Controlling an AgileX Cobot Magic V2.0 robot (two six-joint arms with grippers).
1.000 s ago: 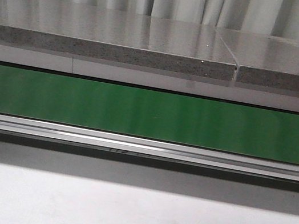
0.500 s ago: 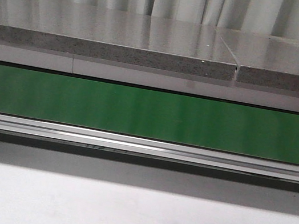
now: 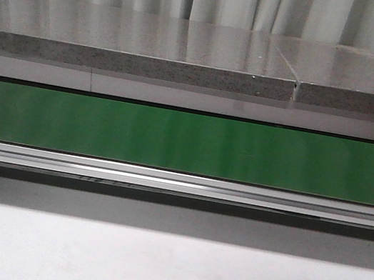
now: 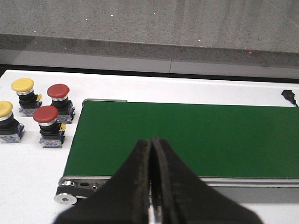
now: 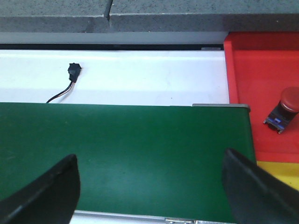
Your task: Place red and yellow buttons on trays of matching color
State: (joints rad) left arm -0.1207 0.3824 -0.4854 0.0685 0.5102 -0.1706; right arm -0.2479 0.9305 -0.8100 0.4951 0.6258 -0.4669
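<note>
Left gripper (image 4: pixel 151 186) clenched, empty, over the green belt (image 4: pixel 187 140); two red buttons (image 4: pixel 46 114) and two yellow buttons (image 4: pixel 22 85) stand beside its end. Right gripper (image 5: pixel 149 182) spread wide; one red button (image 5: pixel 285 107) lies on the red tray (image 5: pixel 257 79).

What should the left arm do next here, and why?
Probably open the left gripper and move toward the near red button: its jaws are shut and empty, four buttons wait beside the green belt, and only one red button sits on the red tray.
</note>
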